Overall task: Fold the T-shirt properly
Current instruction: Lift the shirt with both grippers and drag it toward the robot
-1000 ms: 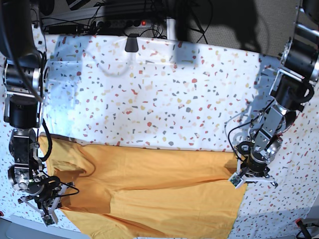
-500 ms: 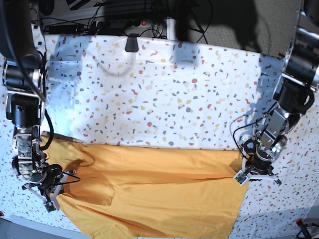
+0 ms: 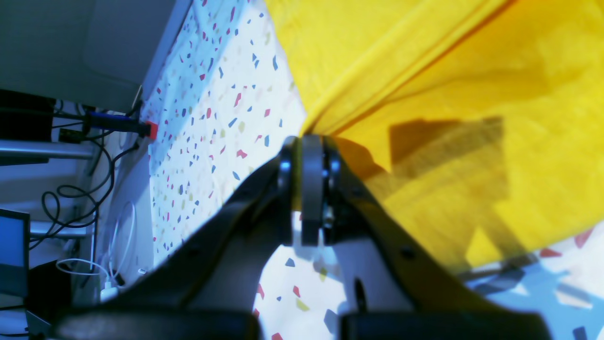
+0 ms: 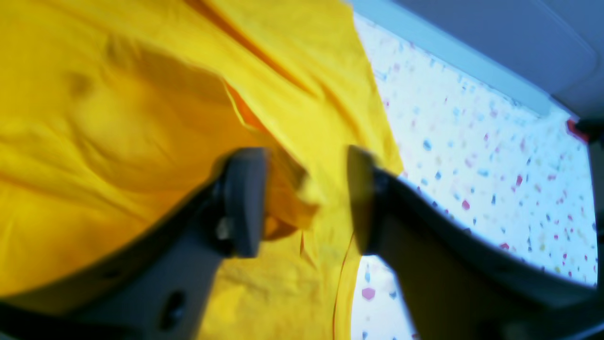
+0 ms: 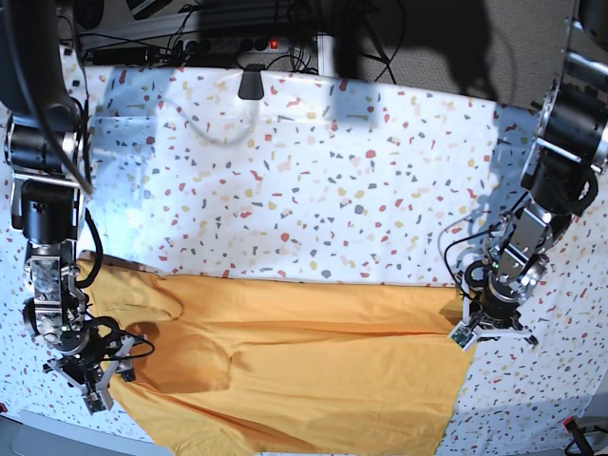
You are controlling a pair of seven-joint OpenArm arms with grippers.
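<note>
Cloth is the risk. On the base view's left, the right gripper (image 5: 95, 375) stands with jaws apart over the T-shirt (image 5: 304, 366), which lies along the near edge of the tablecloth (image 5: 313, 171); its corner could slump and crease. At right, the left gripper (image 5: 484, 318) pinches the shirt's edge; pulling alone may skew it.

The base view looks down at a slant on most of the tablecloth (image 5: 313, 180). Each wrist view sits close behind its own fingers, low and oblique: left looks along the T-shirt (image 3: 448, 94) edge, right across it. All three share that cloth.
</note>
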